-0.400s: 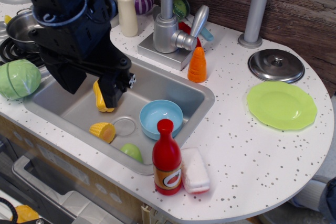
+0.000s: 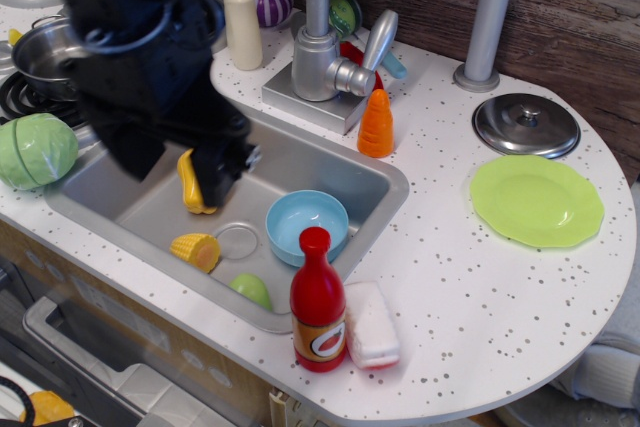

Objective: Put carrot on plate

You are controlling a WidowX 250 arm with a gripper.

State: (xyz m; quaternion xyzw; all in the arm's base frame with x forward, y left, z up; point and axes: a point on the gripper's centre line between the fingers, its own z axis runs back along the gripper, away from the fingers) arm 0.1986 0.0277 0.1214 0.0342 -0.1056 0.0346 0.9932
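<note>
The orange cone-shaped carrot point(image 2: 376, 124) stands upright on the counter, right by the base of the faucet point(image 2: 320, 57). The lime-green plate point(image 2: 537, 200) lies flat and empty on the counter at the right. My black gripper point(image 2: 218, 175) hangs over the left part of the sink, well left of the carrot and far from the plate. It is blurred and its fingers point down in front of a yellow pepper point(image 2: 190, 187). I cannot make out whether the jaws are open or shut.
The sink point(image 2: 300, 162) holds a blue bowl point(image 2: 307, 226), a corn piece point(image 2: 197, 249) and a green item point(image 2: 252, 290). A red bottle point(image 2: 318, 305) and a sponge point(image 2: 372, 325) stand at the front edge. A silver lid point(image 2: 526, 125) lies behind the plate. A cabbage point(image 2: 36, 150) is at left.
The arm is blurred now and its upper part has shifted slightly; the gripper stays over the left of the sink. Carrot and plate have not moved.
</note>
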